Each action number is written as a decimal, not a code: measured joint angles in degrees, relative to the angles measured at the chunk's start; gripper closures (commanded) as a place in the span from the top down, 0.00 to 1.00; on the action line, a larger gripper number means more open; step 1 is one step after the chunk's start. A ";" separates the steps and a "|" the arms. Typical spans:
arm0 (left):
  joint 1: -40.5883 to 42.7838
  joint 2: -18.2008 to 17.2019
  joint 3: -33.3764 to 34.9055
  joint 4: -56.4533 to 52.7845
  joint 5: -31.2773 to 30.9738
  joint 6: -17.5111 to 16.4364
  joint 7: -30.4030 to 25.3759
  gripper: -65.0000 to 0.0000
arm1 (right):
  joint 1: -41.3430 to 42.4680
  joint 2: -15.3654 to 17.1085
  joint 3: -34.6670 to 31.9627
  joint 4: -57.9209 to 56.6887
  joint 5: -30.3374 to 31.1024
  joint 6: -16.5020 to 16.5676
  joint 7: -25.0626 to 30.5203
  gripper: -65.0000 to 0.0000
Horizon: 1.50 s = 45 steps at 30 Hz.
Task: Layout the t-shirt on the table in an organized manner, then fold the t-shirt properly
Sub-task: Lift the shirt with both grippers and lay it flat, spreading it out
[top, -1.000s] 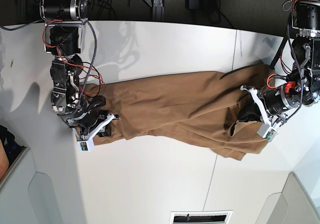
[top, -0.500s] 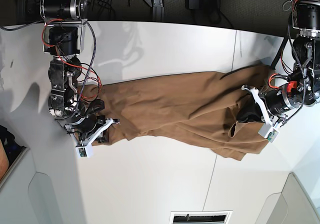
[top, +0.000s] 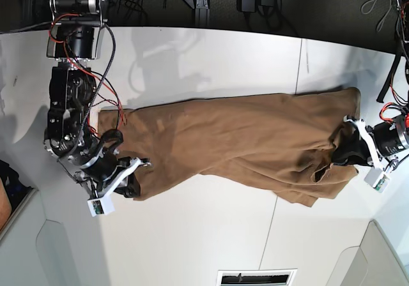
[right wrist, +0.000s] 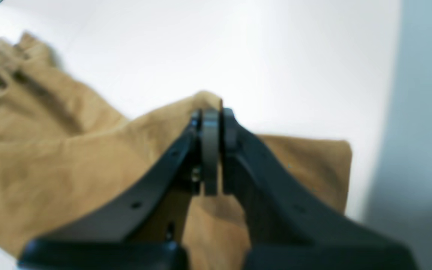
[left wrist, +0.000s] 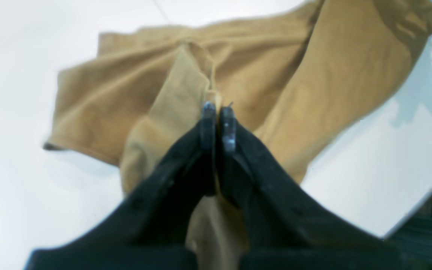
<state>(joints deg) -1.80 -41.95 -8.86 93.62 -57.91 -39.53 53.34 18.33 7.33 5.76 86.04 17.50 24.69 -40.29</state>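
Observation:
The tan-brown t-shirt [top: 243, 139] lies stretched in a long wrinkled band across the white table [top: 192, 235]. My left gripper [top: 344, 152] is at the shirt's right end in the base view, shut on a raised fold of cloth [left wrist: 197, 86]; its jaws are pressed together in the left wrist view [left wrist: 218, 116]. My right gripper [top: 131, 182] is at the shirt's left end, shut on a raised edge of the shirt [right wrist: 208, 99], as the right wrist view [right wrist: 210, 120] shows. The white neck tag is hidden.
A thin dark seam [top: 287, 139] crosses the table under the shirt. The table's far edge [top: 204, 29] borders dark stands and cables. Grey panels [top: 57, 248] sit at the near corners. The table's right edge [left wrist: 418, 202] is close to my left gripper.
Both arms have pulled outward, the left gripper to the base view's right and the right gripper down-left. The shirt is stretched longer and flatter between them.

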 measured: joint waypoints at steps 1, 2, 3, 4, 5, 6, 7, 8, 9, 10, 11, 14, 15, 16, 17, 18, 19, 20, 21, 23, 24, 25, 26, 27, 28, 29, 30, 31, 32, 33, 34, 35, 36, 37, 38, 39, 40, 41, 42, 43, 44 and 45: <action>1.16 -1.29 -0.02 0.24 -1.55 -0.02 0.55 0.00 | -1.86 0.63 0.00 1.42 0.74 -0.11 -0.26 0.00; 2.47 -2.25 -0.24 0.63 -2.78 -0.04 1.44 0.00 | -3.96 1.42 0.00 2.80 1.29 -0.15 -0.35 0.00; 3.96 -2.99 -0.79 1.16 -4.15 0.00 2.40 0.00 | -6.05 2.19 0.00 4.17 1.73 -0.15 -0.68 0.00; 5.42 -3.32 -1.62 1.90 -5.97 0.00 3.65 0.00 | -8.28 2.84 0.00 5.66 2.05 -0.11 -0.87 0.00; 7.04 -3.61 -2.71 2.86 -7.45 0.00 4.37 0.00 | -10.38 3.45 0.00 7.30 2.36 0.11 -0.87 0.00; 8.70 -3.78 -4.02 4.00 -8.63 -0.04 5.05 0.00 | -12.46 4.07 -0.02 9.05 2.89 0.35 -0.87 0.00; 10.29 -3.91 -5.57 5.29 -9.38 -0.04 5.68 0.00 | -14.47 4.63 -0.02 10.73 3.50 0.63 -0.85 0.00; 11.87 -4.04 -7.48 6.58 -10.23 -0.09 6.16 0.00 | -16.44 5.20 -0.04 12.48 3.63 0.70 -0.85 0.00; 13.55 -4.07 -9.55 7.89 -11.02 -0.09 6.51 0.00 | -18.34 5.86 -0.07 14.14 3.82 0.70 -0.83 0.00; 15.19 -4.09 -11.56 9.27 -11.85 -0.07 6.93 0.00 | -20.20 6.49 -0.04 15.76 3.72 0.74 -0.85 0.00; 16.85 -4.13 -13.40 10.54 -12.92 -0.11 7.58 0.00 | -22.03 6.93 0.11 17.35 3.61 0.68 -0.83 0.00; 21.57 -4.22 -17.59 13.64 -15.80 -0.20 10.23 0.00 | -26.86 7.63 1.29 21.09 3.76 0.83 -0.87 0.00; 23.06 -4.22 -18.67 14.49 -16.81 -0.17 10.93 0.00 | -28.17 7.80 1.86 22.18 3.87 0.92 -0.92 0.00; 24.55 -4.24 -19.65 15.23 -17.35 -0.20 11.26 0.00 | -29.27 7.87 2.56 23.26 3.89 0.87 -0.87 0.00; 26.05 -4.24 -20.48 15.82 -17.62 -0.20 11.54 0.00 | -30.38 7.93 3.26 24.30 3.82 0.90 -0.85 0.00; 27.43 -4.26 -20.96 16.15 -17.75 -0.17 11.85 0.00 | -31.43 8.11 3.91 25.11 3.96 0.85 -0.74 0.00; 28.83 -4.26 -21.07 16.35 -17.97 -0.17 12.28 0.00 | -32.50 8.33 4.44 25.75 4.04 0.96 -0.63 0.00; 30.16 -4.24 -21.03 16.37 -18.25 -0.17 12.72 0.00 | -33.57 8.44 4.92 26.12 4.17 1.20 -0.61 0.00; 31.52 -4.24 -20.94 16.37 -18.25 -0.17 12.81 0.00 | -34.49 8.50 5.35 26.21 4.04 1.42 -0.57 0.00; 33.88 -4.26 -20.87 16.35 -18.27 -0.17 13.09 0.00 | -36.06 8.52 5.66 26.14 3.85 1.66 -0.76 0.00; 34.84 -4.24 -20.87 16.37 -18.25 -0.17 13.22 0.00 | -36.70 8.52 5.75 26.14 3.93 1.97 -0.70 0.00; 35.76 -4.26 -20.90 16.37 -18.27 -0.17 13.09 0.00 | -37.18 8.50 5.75 26.14 4.04 2.38 -0.70 0.00; 36.87 -4.26 -20.90 16.37 -18.43 -0.20 13.03 0.00 | -37.73 8.50 5.75 26.14 4.02 2.54 -0.70 0.00; 37.88 -4.26 -20.90 16.37 -18.71 -0.20 13.25 0.00 | -38.49 8.52 5.75 26.14 4.04 2.54 -0.68 0.00; 38.97 -4.26 -20.90 16.35 -19.12 -0.20 13.29 0.02 | -39.15 8.50 5.75 26.14 4.09 2.56 -0.66 0.00; 39.95 -4.26 -20.90 16.37 -19.43 -0.17 13.31 0.07 | -39.82 8.50 5.75 26.14 4.09 2.56 -0.66 0.00; 40.81 -4.24 -20.90 16.37 -19.50 -0.20 13.40 0.12 | -40.68 8.52 5.75 26.14 3.96 2.54 -0.68 0.00; 41.38 -4.26 -20.90 16.35 -19.52 -0.20 13.51 0.16 | -41.35 8.52 5.75 26.14 3.85 2.56 -0.68 0.00; 41.92 -4.24 -20.90 16.35 -19.50 -0.17 13.68 0.21 | -41.70 8.52 5.75 26.12 3.61 2.56 -0.72 0.00; 42.01 -4.24 -20.90 16.37 -19.52 -0.17 13.70 0.26 | -41.99 8.52 5.75 26.12 3.39 2.54 -0.72 0.00; 41.97 -4.24 -20.90 16.35 -19.45 -0.17 13.46 0.31 | -41.97 8.52 5.75 26.12 3.45 2.54 -0.68 0.05; 41.97 -4.24 -20.90 16.37 -19.45 -0.17 12.76 0.37 | -41.83 8.50 5.75 26.12 3.48 2.54 -0.11 0.18; 41.97 -4.24 -20.90 16.37 -19.28 -0.17 12.13 0.42 | -41.79 8.50 5.75 26.12 3.41 2.51 0.76 0.31; 41.94 -4.24 -20.90 16.37 -18.86 -0.17 11.72 0.44 | -41.64 8.52 5.75 26.12 3.48 2.54 1.73 0.40; 41.92 -4.24 -20.90 16.37 -18.18 -0.17 11.06 0.44 | -41.64 8.52 5.75 26.12 3.45 2.54 2.64 0.46; 41.81 -4.24 -20.90 16.37 -17.53 -0.17 10.62 0.44 | -41.46 8.52 5.75 26.12 3.48 2.54 3.39 0.47; 41.59 -4.22 -20.90 16.37 -16.59 -0.17 10.27 0.44 | -41.09 8.52 5.75 26.12 3.43 2.32 3.43 0.47; 40.98 -4.22 -20.90 16.35 -16.02 -0.15 10.40 0.44 | -40.26 8.52 5.75 26.10 3.41 2.05 3.37 0.47; 40.13 -4.22 -20.90 16.35 -15.80 -0.15 10.29 0.44 | -39.10 8.50 5.75 26.08 3.30 1.40 3.39 0.47; 39.12 -4.20 -21.16 16.35 -15.85 -0.15 9.86 0.44 | -37.53 8.50 5.75 26.08 3.43 0.50 3.50 0.47; 38.07 -4.00 -21.66 16.37 -15.87 -0.15 8.81 0.44 | -36.15 8.39 5.75 26.08 3.48 -0.74 4.11 0.47; 37.05 -3.58 -22.40 16.35 -15.63 -0.15 7.41 0.44 | -34.69 8.09 5.75 26.12 3.65 -2.32 4.50 0.47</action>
<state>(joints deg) 35.24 -45.54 -31.27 109.97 -73.54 -39.68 60.75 -16.36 15.42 11.51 112.16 21.15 22.37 -35.79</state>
